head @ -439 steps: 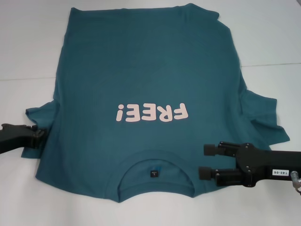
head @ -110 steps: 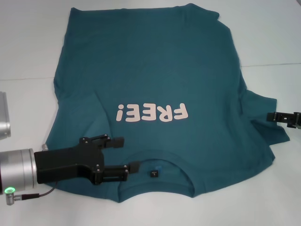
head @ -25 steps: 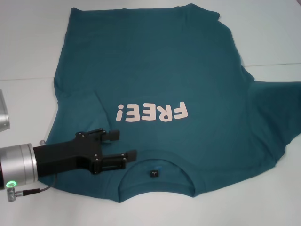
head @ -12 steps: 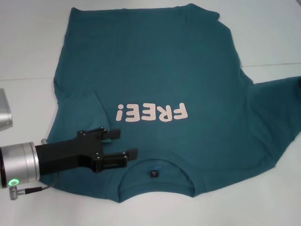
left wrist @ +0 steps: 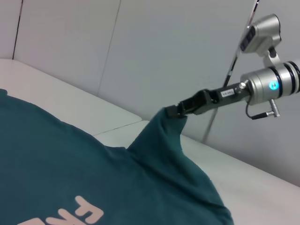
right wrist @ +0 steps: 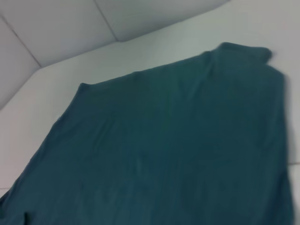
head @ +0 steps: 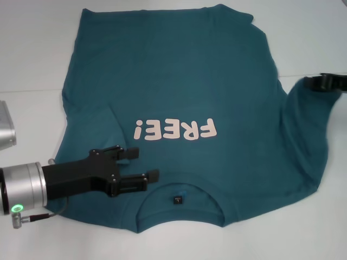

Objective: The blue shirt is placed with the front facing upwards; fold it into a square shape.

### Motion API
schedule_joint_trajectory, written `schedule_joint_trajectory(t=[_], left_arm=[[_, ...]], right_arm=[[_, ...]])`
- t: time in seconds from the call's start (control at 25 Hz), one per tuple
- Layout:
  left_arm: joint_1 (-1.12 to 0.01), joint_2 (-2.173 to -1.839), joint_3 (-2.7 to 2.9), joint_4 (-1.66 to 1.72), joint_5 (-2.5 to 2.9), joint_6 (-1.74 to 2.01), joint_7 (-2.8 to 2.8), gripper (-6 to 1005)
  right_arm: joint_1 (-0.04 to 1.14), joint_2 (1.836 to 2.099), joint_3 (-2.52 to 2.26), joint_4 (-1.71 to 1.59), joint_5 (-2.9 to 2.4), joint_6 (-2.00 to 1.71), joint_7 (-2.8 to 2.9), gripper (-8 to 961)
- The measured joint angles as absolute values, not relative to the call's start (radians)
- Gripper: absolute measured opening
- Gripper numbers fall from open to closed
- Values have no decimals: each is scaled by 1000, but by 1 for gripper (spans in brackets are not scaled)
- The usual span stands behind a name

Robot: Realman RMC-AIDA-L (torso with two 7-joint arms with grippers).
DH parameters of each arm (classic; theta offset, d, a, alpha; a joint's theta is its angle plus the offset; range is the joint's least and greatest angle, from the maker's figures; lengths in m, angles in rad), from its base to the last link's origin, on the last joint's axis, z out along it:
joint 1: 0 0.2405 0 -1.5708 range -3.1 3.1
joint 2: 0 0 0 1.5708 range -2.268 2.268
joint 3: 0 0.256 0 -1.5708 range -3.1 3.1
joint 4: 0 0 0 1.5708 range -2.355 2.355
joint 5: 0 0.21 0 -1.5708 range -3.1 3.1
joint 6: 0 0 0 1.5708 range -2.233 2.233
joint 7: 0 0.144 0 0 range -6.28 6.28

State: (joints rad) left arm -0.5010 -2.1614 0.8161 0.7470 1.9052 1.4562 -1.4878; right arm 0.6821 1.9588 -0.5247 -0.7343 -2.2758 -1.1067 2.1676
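Progress is early: large teal-blue short-sleeved cotton T-shirt lies front up on the white table, pale pink "FREE!" print readable, round ribbed collar at the edge nearest me, small dark neck tag inside it. Body is spread flat, hem at the far edge.

My left gripper hovers low over the shirt by the left shoulder, just beside the collar, fingers parted wide, nothing between them. Left sleeve looks tucked in already, with a crease near the left side; I judge that 1 side is partly done, not certain.

My right gripper is clamped onto the right sleeve, holding its tip lifted off the table so the cloth peaks up, clear in the left wrist view. In the head view the gripper sits at the right edge.

Left to do, in my judgement: bring this sleeve over the body, fold both sides inward, then fold hem toward collar to get the square.

Containers: none seen, nothing to report inside any.
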Motion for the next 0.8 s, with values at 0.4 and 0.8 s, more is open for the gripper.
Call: schedule_joint_trajectory(t=[0.4, 0.8], left_arm=[[-500, -2161, 816, 747, 1905, 1429, -1488, 869], [-499, -2158, 816, 727, 1905, 1416, -1489, 870]], right_arm=[[762, 2043, -639, -657, -2275, -894, 2161, 12], [784, 2083, -701, -629, -2211, -840, 2043, 191]])
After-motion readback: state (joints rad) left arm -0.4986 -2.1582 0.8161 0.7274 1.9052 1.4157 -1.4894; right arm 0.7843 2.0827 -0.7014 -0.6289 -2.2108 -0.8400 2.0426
